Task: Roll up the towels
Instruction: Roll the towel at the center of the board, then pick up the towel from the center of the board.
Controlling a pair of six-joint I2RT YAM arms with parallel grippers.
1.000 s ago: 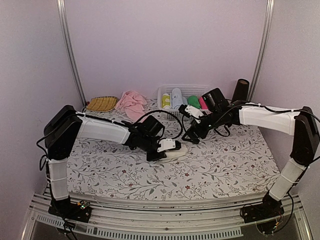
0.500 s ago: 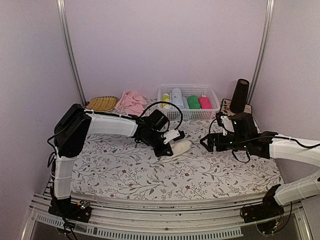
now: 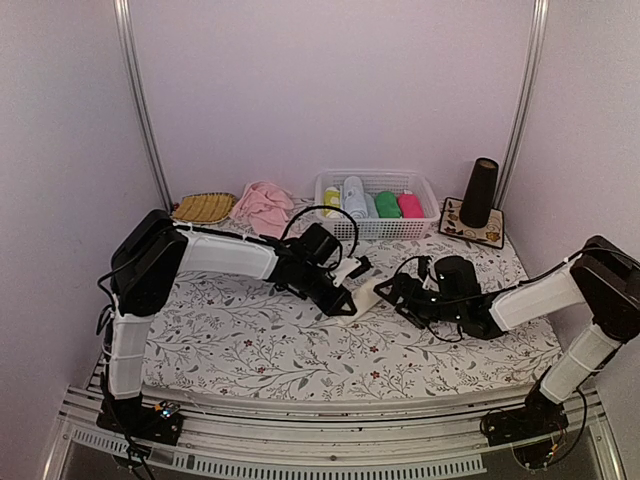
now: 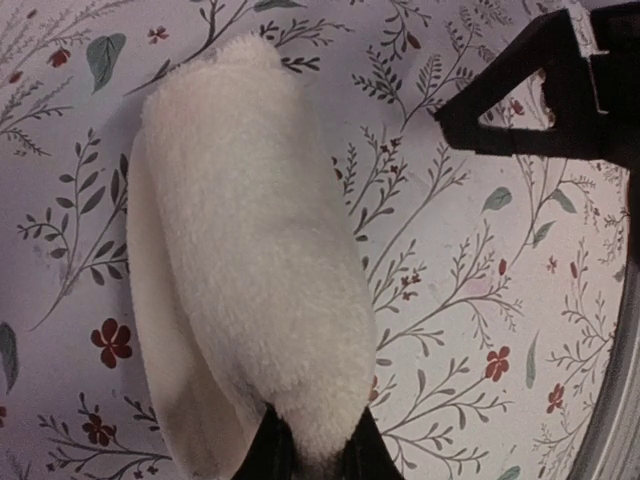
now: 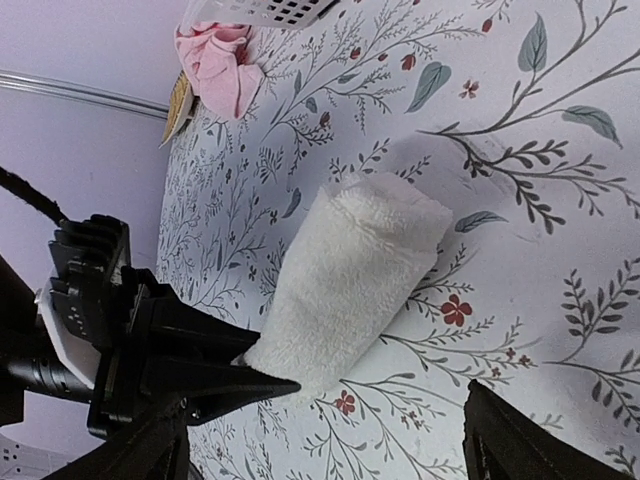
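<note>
A cream towel [image 3: 365,294], rolled into a short cylinder, lies on the flowered cloth at mid-table. My left gripper [image 3: 343,298] is shut on its near end; in the left wrist view the roll [image 4: 250,250] runs away from the two black fingertips [image 4: 272,455] pinching it. My right gripper [image 3: 396,291] is low, just right of the roll, and open, its fingers [image 5: 510,440] wide apart with the roll [image 5: 350,285] ahead of them, untouched. The pink towel [image 3: 262,205] lies crumpled at the back left, also seen in the right wrist view as a pink towel [image 5: 220,55].
A white basket [image 3: 390,229] at the back holds several coloured towel rolls. A black cylinder [image 3: 483,190] stands on a mat at the back right. A yellow woven tray [image 3: 203,207] lies at the back left beside the pink towel.
My right arm has swung from near the basket down to the table, stopping just right of the cream roll. My left gripper moved slightly right, still holding the roll.
</note>
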